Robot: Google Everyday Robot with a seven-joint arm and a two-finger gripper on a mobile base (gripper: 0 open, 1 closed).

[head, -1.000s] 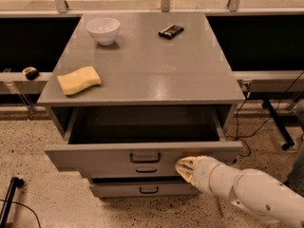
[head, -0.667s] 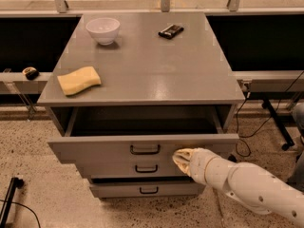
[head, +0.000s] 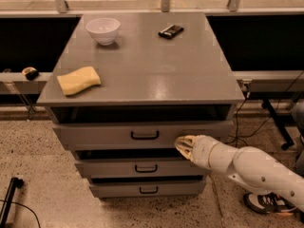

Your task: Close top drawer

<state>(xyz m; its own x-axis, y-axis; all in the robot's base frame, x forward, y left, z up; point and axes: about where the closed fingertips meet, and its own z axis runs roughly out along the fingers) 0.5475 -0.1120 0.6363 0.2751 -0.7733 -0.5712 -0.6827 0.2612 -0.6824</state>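
The top drawer (head: 109,136) of the grey cabinet (head: 142,65) shows its flat grey front with a small dark loop handle (head: 144,135) at centre. Its front sits only slightly out from under the cabinet top, with a thin dark gap above it. My gripper (head: 183,145) is at the end of a white arm reaching in from the right. Its tip presses against the drawer front, right of the handle.
On the cabinet top sit a white bowl (head: 103,30), a yellow sponge (head: 79,80) and a small dark bar (head: 171,31). Two shorter drawers (head: 142,167) lie below. A shoe (head: 266,203) and cables are on the floor at right.
The top drawer has slid in from wide open to nearly shut, with my gripper following its front toward the cabinet.
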